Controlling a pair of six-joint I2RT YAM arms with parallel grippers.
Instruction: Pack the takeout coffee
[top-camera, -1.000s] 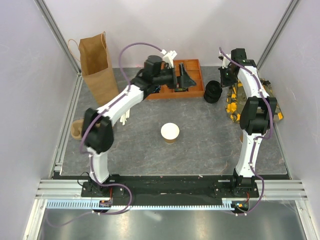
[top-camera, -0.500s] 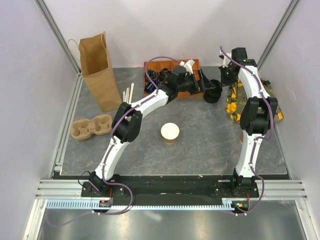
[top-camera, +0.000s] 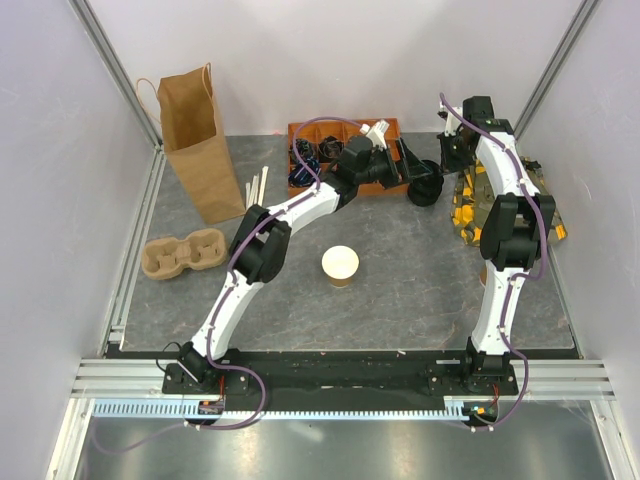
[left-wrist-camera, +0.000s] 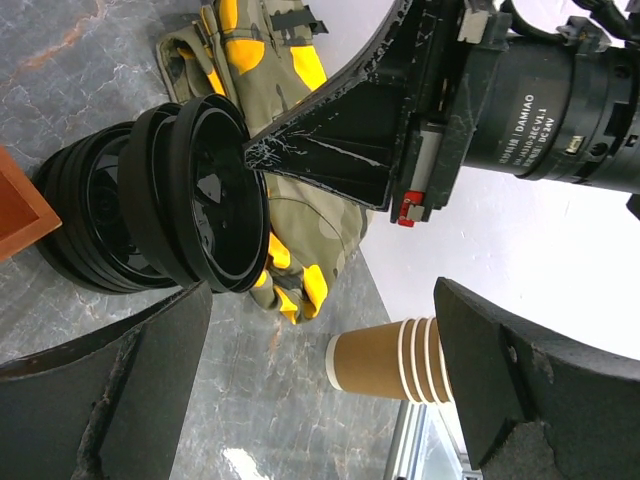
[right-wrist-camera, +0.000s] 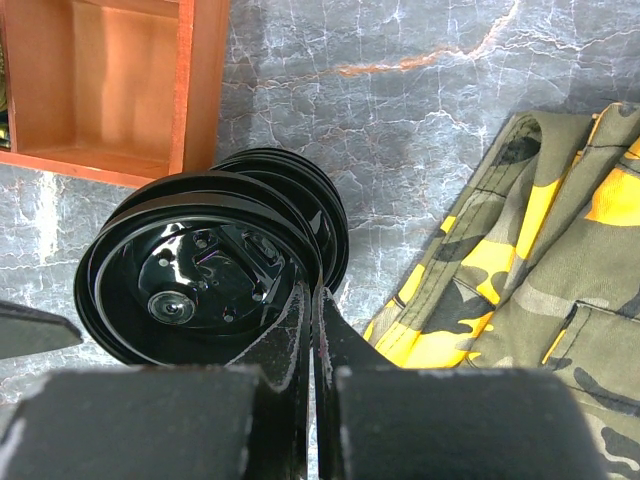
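At counter (top-camera: 400, 290) centre, takeout coffee (top-camera: 340, 266) stood open-topped. Orange tray (top-camera: 345, 128), 12 o'clock, held dark items. Left end effector (top-camera: 408, 168) gaped wide, empty, by lid stack (top-camera: 427, 186); right end effector (right-wrist-camera: 312, 300) fully closed against it.

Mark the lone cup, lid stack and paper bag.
lone cup (top-camera: 340, 263): top view, white inside.
lid stack (right-wrist-camera: 190, 270): right wrist view, front lid's face.
paper bag (top-camera: 196, 135): top view, its side panel.
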